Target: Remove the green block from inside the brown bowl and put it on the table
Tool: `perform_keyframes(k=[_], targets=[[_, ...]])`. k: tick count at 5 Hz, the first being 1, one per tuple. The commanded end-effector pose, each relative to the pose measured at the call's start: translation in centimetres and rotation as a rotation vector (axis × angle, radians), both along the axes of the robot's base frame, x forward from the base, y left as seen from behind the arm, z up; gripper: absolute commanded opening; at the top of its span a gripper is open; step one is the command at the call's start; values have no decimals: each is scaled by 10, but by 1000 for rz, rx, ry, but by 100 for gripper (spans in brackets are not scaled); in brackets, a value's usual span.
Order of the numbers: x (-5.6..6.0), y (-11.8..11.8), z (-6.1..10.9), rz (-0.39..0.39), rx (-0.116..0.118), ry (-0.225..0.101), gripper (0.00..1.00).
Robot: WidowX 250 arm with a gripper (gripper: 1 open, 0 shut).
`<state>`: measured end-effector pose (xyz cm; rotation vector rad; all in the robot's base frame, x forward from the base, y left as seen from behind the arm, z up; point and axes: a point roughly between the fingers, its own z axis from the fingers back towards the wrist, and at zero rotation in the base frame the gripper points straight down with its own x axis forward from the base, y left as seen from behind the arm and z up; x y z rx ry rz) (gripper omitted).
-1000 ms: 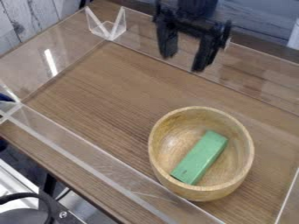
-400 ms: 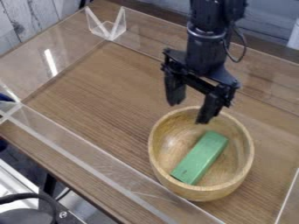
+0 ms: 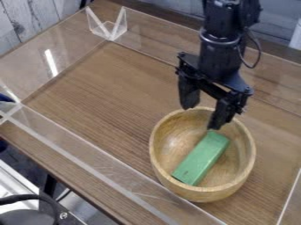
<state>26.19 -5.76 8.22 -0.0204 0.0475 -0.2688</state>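
Note:
A bright green block [image 3: 202, 157] lies slanted inside the round light-brown wooden bowl [image 3: 165, 145], which sits on the wood-grain table [image 3: 100, 92] at the lower right. My black gripper [image 3: 209, 107] hangs pointing down over the bowl's far rim, just above the block's upper end. Its two fingers are spread wide apart, and nothing is between them. One fingertip [image 3: 223, 120] dips toward the bowl's inside near the block; whether it touches is unclear.
Clear acrylic walls [image 3: 70, 132] edge the table on the left and front. A small clear corner piece [image 3: 107, 25] stands at the far side. Bare wood stretches left of the bowl.
The gripper has come down and to the right, from the far side of the table to just above the bowl's far rim. Its fingers stay spread. Bowl and block have not moved.

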Motion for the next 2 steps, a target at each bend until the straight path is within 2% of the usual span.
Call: perform_keyframes(k=[1, 2], targets=[[5, -1, 3, 1, -27, -38, 100], [0, 1, -7, 11, -43, -20, 100]])
